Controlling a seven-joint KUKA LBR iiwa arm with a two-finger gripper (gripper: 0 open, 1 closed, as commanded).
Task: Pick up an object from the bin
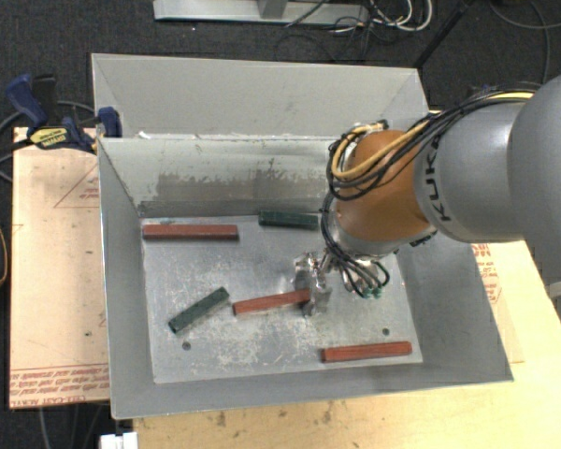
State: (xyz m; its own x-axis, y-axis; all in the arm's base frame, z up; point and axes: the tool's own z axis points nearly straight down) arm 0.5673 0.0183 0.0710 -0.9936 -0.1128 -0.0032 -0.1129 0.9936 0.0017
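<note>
My gripper [310, 290] is down in the middle of the bin, right at the right-hand end of a thin red-brown bar [266, 304] that lies flat on the floor, pointing left. Part of that end is hidden under the gripper. A dark green bar [288, 219] lies behind the gripper near the back wall. Another red-brown bar [366, 351] rests in front of it, towards the front right corner.
A long red-brown bar [189, 233] lies at the back left, and a slanted dark green bar [198, 310] sits at the front left. The arm's orange cover and cables hang over the bin's right half.
</note>
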